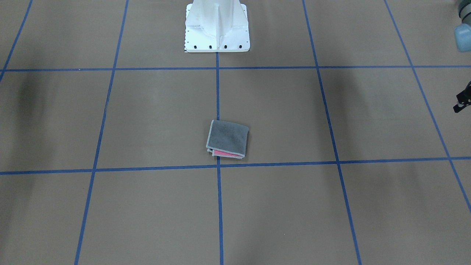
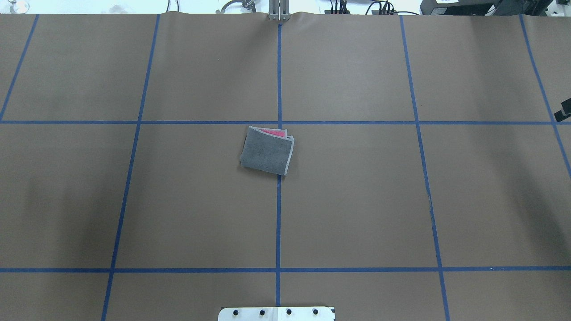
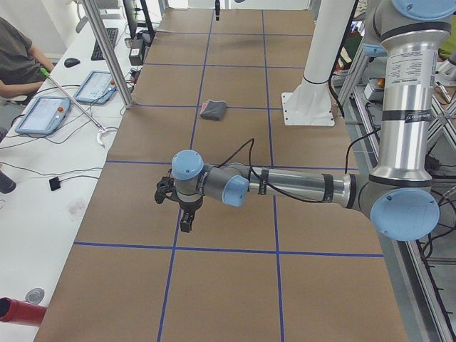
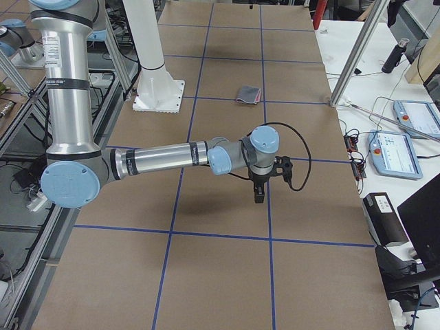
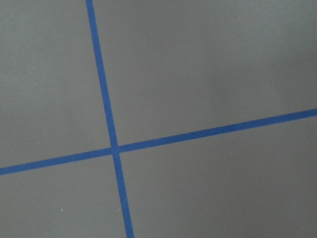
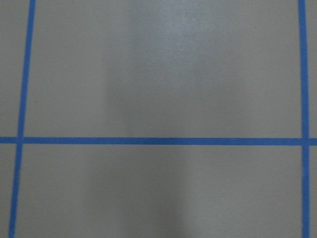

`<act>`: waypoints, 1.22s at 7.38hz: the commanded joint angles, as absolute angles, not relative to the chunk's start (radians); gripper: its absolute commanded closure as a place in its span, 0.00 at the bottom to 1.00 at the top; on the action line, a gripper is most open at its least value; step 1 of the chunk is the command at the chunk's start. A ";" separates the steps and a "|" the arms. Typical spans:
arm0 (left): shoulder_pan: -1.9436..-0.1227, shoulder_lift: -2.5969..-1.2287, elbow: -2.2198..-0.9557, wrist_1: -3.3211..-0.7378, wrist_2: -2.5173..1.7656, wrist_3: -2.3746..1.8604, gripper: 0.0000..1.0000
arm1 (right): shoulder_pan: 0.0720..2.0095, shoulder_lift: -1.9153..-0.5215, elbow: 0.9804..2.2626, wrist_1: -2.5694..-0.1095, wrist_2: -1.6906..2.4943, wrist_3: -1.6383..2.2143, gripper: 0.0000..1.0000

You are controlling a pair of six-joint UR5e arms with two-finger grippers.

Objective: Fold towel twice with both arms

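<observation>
I work in a robotics lab — my surface is brown paper gridded with blue tape. Teach pendants sit on the bench.

No text, brand or no. can be read w/ certainty in any view. On the left arm, a narrow strip of dark print is seen running down the upright tube; the letters are too small to be made out. A like strip is seen on the right arm, on its upright tube, also illegible. On the white desk beside the surface, a tablet and a second tablet are shown w/ lit screens; the screen content is blurred and cannot be read.
</observation>
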State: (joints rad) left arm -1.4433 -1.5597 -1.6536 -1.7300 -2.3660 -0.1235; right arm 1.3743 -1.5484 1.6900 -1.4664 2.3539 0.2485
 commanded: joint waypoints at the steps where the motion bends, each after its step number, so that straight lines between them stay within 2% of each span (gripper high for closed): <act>1: -1.494 -1.548 -1.687 -1.626 -2.410 -0.088 0.00 | 1.414 -1.554 1.690 -1.540 2.410 0.161 0.00; 9: -1.479 -1.534 -1.666 -1.677 -2.398 -0.100 0.00 | 1.472 -1.552 1.709 -1.543 2.410 0.172 0.00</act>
State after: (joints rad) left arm -1.4788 -1.5340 -1.6694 -1.6765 -2.4009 -0.0990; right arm 1.4459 -1.5519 1.6942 -1.5391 2.4030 0.1715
